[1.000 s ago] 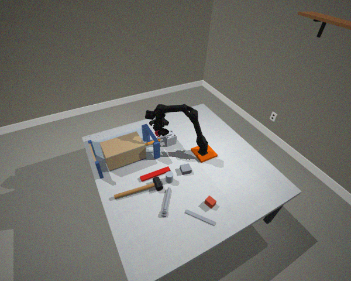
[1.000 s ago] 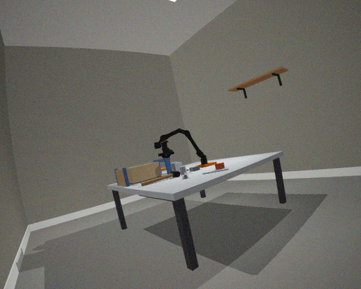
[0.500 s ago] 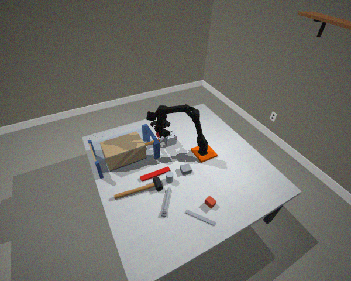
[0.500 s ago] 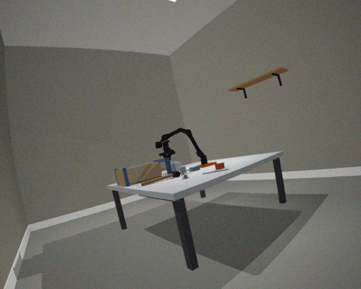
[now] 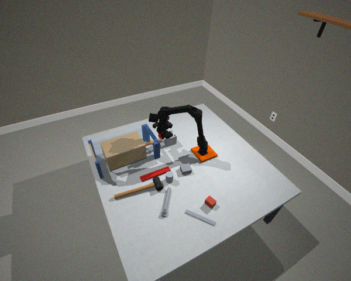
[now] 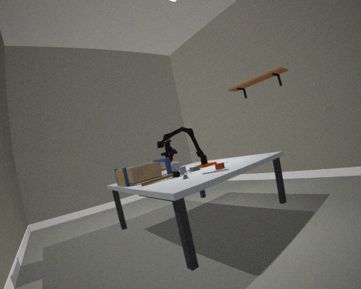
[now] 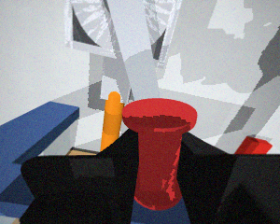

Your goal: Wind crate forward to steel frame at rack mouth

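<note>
My gripper (image 5: 162,137) (image 6: 169,159) (image 7: 152,125) is shut on the upright red grip of the winch handle (image 7: 159,163). The handle's grey crank bar (image 7: 131,47) runs from beneath the grip to the top of the grey winch (image 5: 170,140) (image 6: 175,165). The tan crate (image 5: 127,157) (image 6: 143,173) sits flat inside the cubby, with a gap showing between its front and the blue frame (image 5: 156,150) (image 6: 168,167) (image 7: 37,123). An orange strap (image 5: 151,142) (image 7: 113,122) runs from the crate toward the winch. The key in the winch hole is hidden.
Beside the cubby lie a red bar (image 5: 155,174), a hammer (image 5: 134,191), a grey cylinder (image 5: 169,177) and a grey block (image 5: 185,169). Farther out are a wrench-like tool (image 5: 167,202), a flat grey bar (image 5: 199,217) and a red block (image 5: 210,202). The orange base plate (image 5: 211,154) supports my arm.
</note>
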`<state>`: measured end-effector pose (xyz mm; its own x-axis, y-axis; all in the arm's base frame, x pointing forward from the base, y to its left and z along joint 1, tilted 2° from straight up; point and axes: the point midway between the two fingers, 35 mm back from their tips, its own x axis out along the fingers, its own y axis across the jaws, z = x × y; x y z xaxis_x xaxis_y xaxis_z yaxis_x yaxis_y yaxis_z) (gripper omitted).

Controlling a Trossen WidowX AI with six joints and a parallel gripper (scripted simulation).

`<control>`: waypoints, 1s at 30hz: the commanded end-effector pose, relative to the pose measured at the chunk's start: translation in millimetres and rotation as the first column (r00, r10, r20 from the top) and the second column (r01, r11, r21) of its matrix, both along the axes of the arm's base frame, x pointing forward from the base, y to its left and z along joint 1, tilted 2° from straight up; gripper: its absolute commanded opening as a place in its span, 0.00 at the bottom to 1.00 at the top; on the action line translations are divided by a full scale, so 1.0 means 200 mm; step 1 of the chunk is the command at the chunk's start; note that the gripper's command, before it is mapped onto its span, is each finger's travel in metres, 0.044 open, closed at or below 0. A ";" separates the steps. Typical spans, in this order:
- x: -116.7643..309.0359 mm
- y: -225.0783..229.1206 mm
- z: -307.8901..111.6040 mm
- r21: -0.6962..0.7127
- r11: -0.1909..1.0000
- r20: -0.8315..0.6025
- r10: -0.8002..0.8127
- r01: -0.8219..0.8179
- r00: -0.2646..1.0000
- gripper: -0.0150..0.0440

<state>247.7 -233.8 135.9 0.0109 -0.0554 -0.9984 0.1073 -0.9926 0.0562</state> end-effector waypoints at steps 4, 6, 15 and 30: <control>-0.04 0.08 -0.02 0.027 1.000 -0.019 -0.001 0.002 1.000 0.25; -0.05 0.09 -0.02 0.027 1.000 -0.019 -0.001 0.002 1.000 0.25; -0.08 0.14 -0.02 0.028 1.000 -0.019 -0.001 0.002 1.000 0.25; -0.16 0.22 -0.02 0.029 1.000 -0.020 -0.001 0.002 1.000 0.25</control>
<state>225.7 -198.7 134.4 0.0174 -0.0491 -0.9986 0.1137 -0.9922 0.0508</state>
